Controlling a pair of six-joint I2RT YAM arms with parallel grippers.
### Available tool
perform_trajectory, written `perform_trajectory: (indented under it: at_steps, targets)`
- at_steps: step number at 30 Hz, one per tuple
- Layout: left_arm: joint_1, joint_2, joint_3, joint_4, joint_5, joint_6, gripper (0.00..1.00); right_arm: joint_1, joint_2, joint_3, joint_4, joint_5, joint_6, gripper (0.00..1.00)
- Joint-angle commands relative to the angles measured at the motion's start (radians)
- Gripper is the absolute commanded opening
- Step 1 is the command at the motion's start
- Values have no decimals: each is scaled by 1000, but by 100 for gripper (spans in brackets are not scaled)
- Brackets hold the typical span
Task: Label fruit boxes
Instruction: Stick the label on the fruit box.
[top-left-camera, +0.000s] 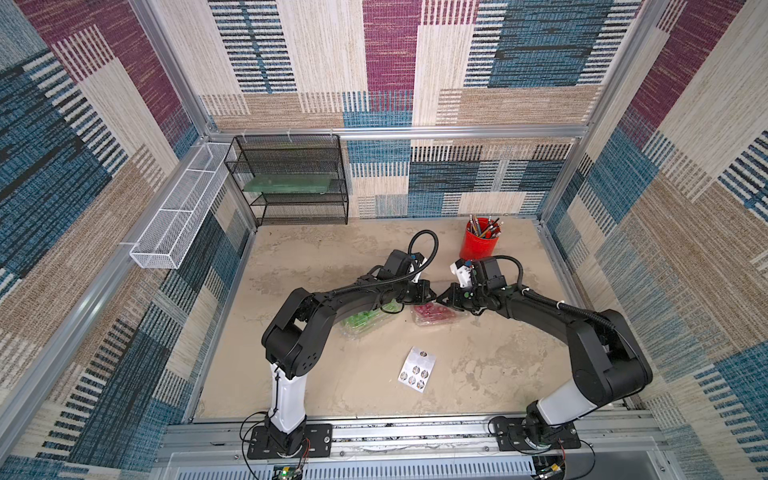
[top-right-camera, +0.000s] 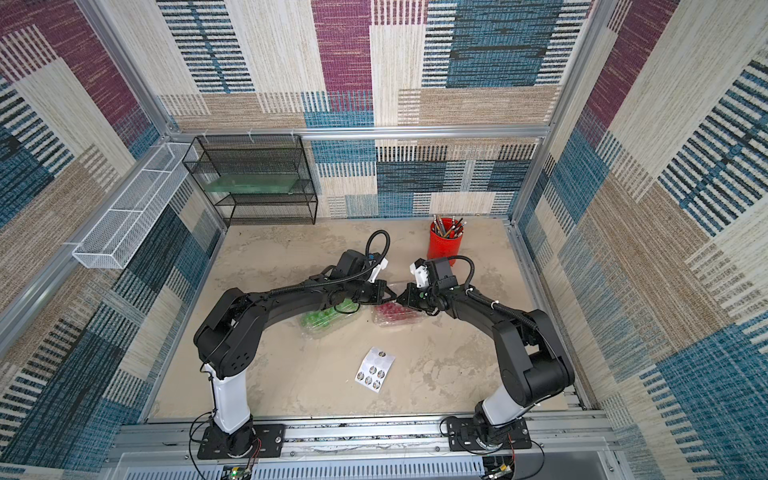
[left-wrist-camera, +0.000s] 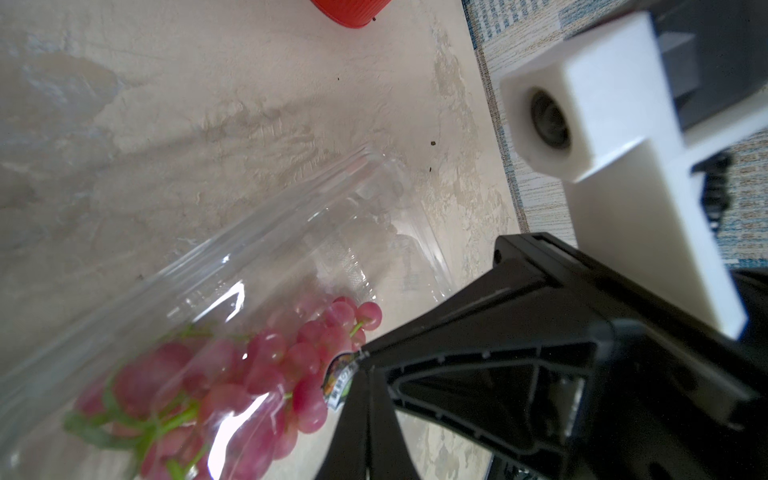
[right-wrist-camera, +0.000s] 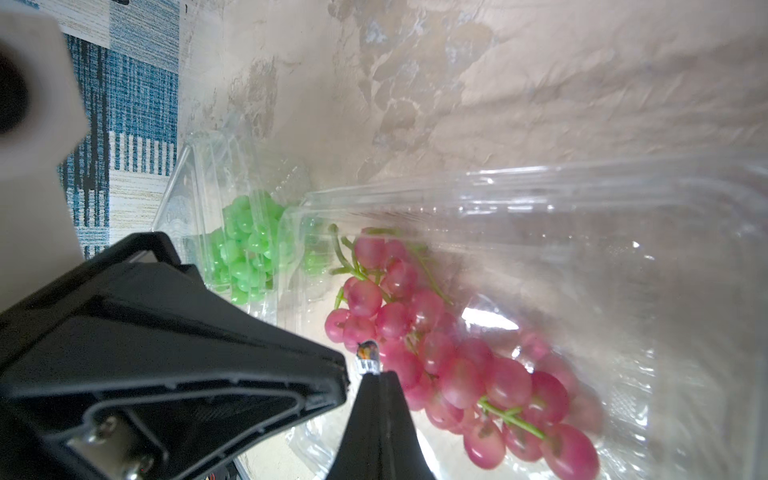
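Right, the red-grape box (top-left-camera: 434, 313) is sitting mid-tabletop (top-left-camera: 332, 374). The green-grape box (top-left-camera: 365, 320) is lying just beside it on the left arm's side, and in a top view both are partly hidden under the wrists.

We're reading the step as getting one round sticker (right-wrist-camera: 368, 356) onto the red box's lid. It's hanging just above that lid at the tip of the right end effector (right-wrist-camera: 374, 378), whose jaws are pressed together and pinching it by an edge. The left end effector (left-wrist-camera: 363, 374) is pressed together too, with its tip against the sticker. We're not seeing whether it's actually biting.

To do it well, we're suggesting:
- keeping the adhesive side facing down
- letting one end effector carry the sticker alone
- aiming for a flat lid panel, not a rib
- pressing lightly, since the thin plastic is probably going to flex

The box is a clear, glossy clamshell with a ribbed rim. A pink-red bunch with green stems is showing through, and one end is looking empty. We're not spotting a label on it yet.

The sticker sheet (top-left-camera: 417, 369) is lying well apart, nearer the arm bases.
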Motion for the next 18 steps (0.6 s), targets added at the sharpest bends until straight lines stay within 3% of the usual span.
perform_trajectory:
  at_steps: [1, 18]
  targets:
    - [0, 3, 9, -12, 15, 4, 7, 0, 1, -1, 15, 1, -10, 0]
    - [-3, 39, 36, -47, 10, 13, 6, 0, 13, -3, 24, -8, -6, 0]
